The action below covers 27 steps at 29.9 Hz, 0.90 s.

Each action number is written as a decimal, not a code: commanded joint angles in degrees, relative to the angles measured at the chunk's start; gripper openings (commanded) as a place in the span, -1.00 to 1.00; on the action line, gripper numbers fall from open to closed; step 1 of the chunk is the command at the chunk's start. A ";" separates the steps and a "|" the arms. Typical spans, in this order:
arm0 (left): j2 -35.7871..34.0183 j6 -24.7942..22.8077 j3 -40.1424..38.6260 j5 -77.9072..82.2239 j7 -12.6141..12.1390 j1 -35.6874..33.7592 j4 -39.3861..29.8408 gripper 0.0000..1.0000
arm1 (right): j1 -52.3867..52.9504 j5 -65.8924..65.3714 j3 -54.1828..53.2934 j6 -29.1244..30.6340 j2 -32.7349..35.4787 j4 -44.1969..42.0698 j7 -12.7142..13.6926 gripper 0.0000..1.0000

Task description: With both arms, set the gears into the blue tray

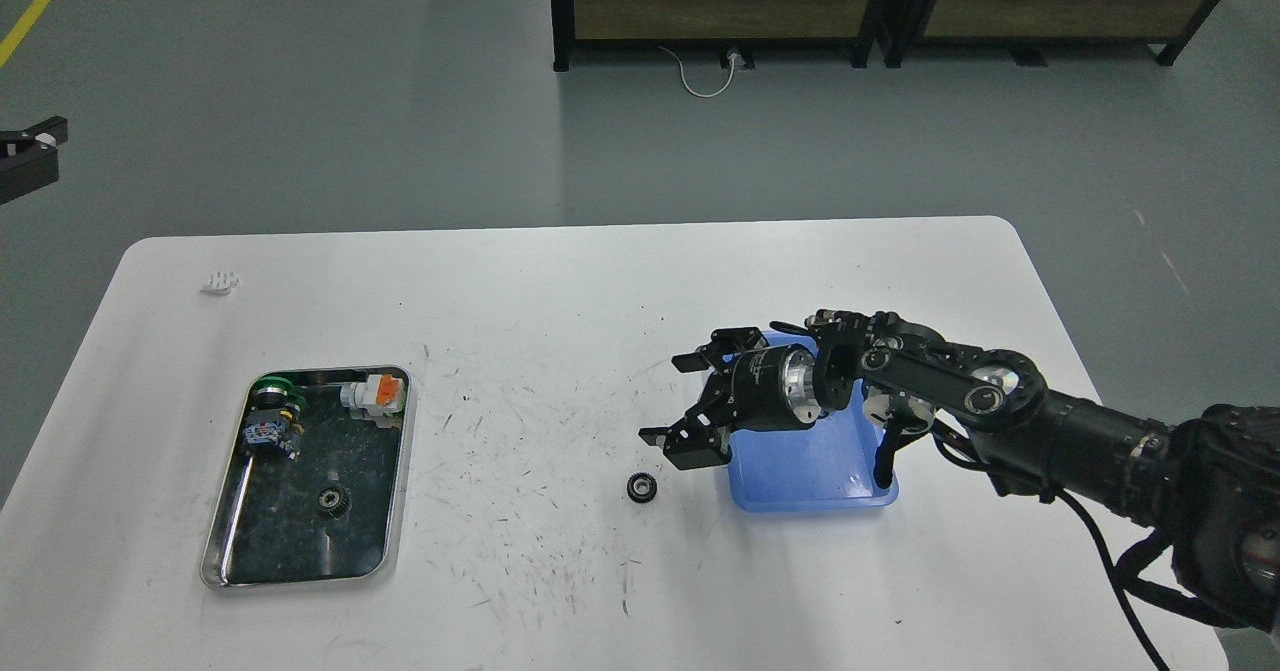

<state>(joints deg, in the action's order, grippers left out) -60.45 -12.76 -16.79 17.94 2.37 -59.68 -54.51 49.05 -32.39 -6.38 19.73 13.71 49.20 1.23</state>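
One small black gear (pixel 641 488) lies on the white table, just left of the blue tray (pixel 800 486). A second gear (pixel 332 499) rests inside the steel tray (pixel 300 581) at the left. My right gripper (pixel 678 403) hangs open a little above and to the right of the table gear, holding nothing. Its wrist and forearm cross over the blue tray and hide most of the tray's inside. Of my left gripper (pixel 28 154) only a dark finger piece shows at the far left edge, well off the table.
The steel tray also holds a green-capped switch (pixel 268 391) and an orange-and-white switch (pixel 378 393). A small white part (pixel 220 282) lies near the table's back left corner. Dark shelving legs and a white cable stand on the floor behind.
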 commanded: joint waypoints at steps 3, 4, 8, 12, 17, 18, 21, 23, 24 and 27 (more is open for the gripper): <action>-1.78 -1.22 -0.08 -0.01 0.18 0.00 0.02 0.96 | -0.10 -0.13 2.51 -0.83 -2.81 -0.42 1.49 1.00; -1.95 -1.22 -0.08 -0.01 0.18 0.00 0.02 0.96 | -0.10 -0.13 2.69 -1.09 -3.33 -0.68 1.93 1.00; -2.40 -1.30 -0.08 -0.01 0.27 0.00 0.02 0.96 | -0.28 -0.30 3.13 -2.76 -5.62 -1.99 3.08 1.00; -2.66 -1.30 -0.08 -0.01 0.27 0.00 0.02 0.96 | -0.54 -1.27 4.44 -3.12 -7.38 -3.58 3.08 1.00; -3.19 -1.39 -0.17 -0.01 0.36 -0.09 0.02 0.96 | -0.80 -1.71 4.71 -3.29 -8.70 -4.37 2.91 0.99; -3.36 -1.39 -0.17 -0.01 0.36 -0.09 0.02 0.96 | -0.80 -1.80 5.06 -3.29 -8.79 -4.63 2.82 0.97; -3.54 -1.39 -0.17 -0.01 0.44 -0.09 0.02 0.97 | -0.89 -2.06 5.59 -3.47 -8.88 -4.90 2.38 0.88; -3.63 -1.48 -0.17 -0.01 0.44 -0.09 0.02 0.96 | -0.89 -2.76 5.76 -3.90 -8.88 -4.90 2.38 0.84; -3.63 -1.48 -0.17 -0.01 0.44 -0.09 0.02 0.96 | -0.89 -2.94 5.85 -3.99 -8.88 -4.81 2.38 0.81; -3.63 -1.39 -0.17 -0.01 0.44 -0.09 0.11 0.96 | -0.89 -3.38 5.85 -3.99 -8.88 -4.81 2.38 0.77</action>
<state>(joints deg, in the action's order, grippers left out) -64.05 -14.20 -16.96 17.93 2.81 -59.77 -54.48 48.16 -35.39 -0.58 15.81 4.84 44.33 3.61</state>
